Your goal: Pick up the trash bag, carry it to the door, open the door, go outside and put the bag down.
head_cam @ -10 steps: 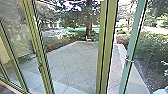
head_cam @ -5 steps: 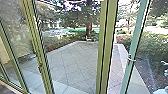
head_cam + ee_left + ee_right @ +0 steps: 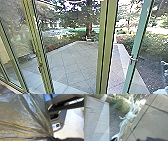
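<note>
In the left wrist view the translucent trash bag looks large. Its folds run together at my left gripper, which is shut on it. The teal-edged glass door stands ajar at the right of the head view, with a metal handle on its edge. My right gripper is open, its two dark tips apart with nothing seen held between them; a metal handle shows off to one side in that view.
Green frame posts and glass panes stand in front. Beyond lie a paved yard, shrubs and a tree trunk. A pale statue stands beside a stone wall.
The door's edge and its handle have swung to the right, widening the gap beside the green post. The rest of the head view has stayed put.
</note>
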